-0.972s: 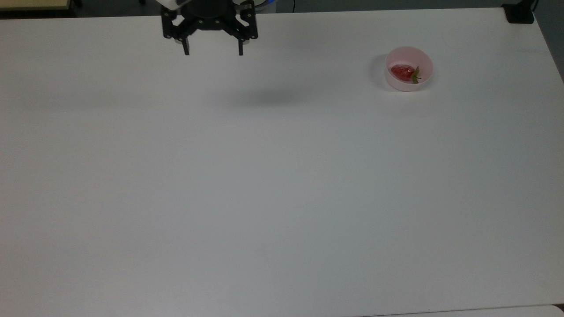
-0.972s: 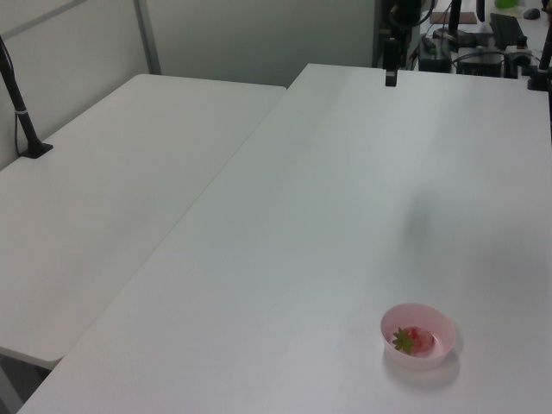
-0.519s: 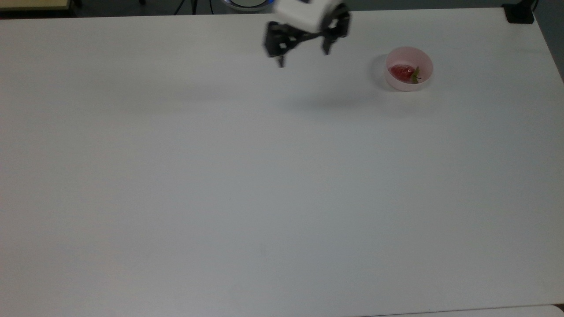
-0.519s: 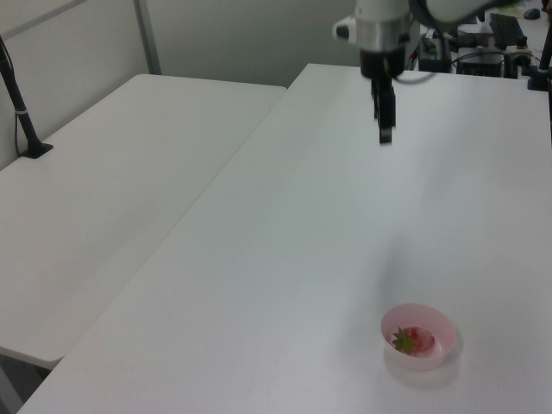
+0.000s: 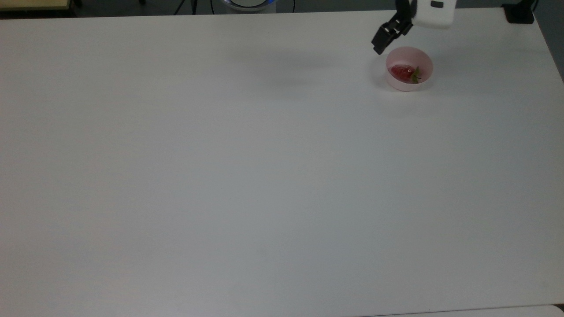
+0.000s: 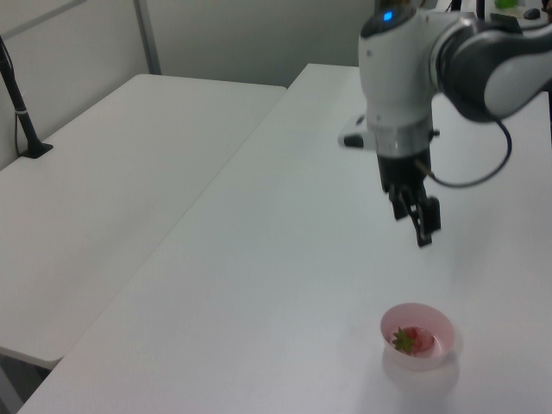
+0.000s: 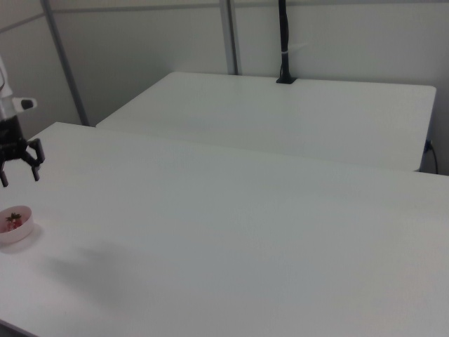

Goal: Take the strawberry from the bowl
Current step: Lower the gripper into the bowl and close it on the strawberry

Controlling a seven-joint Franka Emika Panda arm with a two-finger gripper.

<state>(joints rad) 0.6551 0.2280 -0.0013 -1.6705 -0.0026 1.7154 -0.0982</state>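
The strawberry (image 5: 402,72) is red with a green cap and lies inside the pale pink bowl (image 5: 408,87) near the far right of the white table in the top view. In the left view the strawberry (image 6: 411,340) and bowl (image 6: 417,309) are at the lower right. In the right view the strawberry (image 7: 12,221) and bowl (image 7: 19,234) are at the left edge. My gripper (image 5: 387,36) hangs in the air just beside and above the bowl's rim. It is open and holds nothing, with both fingers apart in the right view (image 7: 19,177). In the left view the gripper (image 6: 422,226) points down above the bowl.
A black clamp (image 5: 520,13) sits on the table's corner at the top view's upper right. A second white table (image 6: 121,181) with a black post (image 6: 19,103) adjoins at the left view's left. The bowl is close to the table's edge in the top view.
My arm has swung along the far edge from the top view's left to its right, ending beside the bowl, and has come lower. The fingers stayed open. Bowl and strawberry have not moved.
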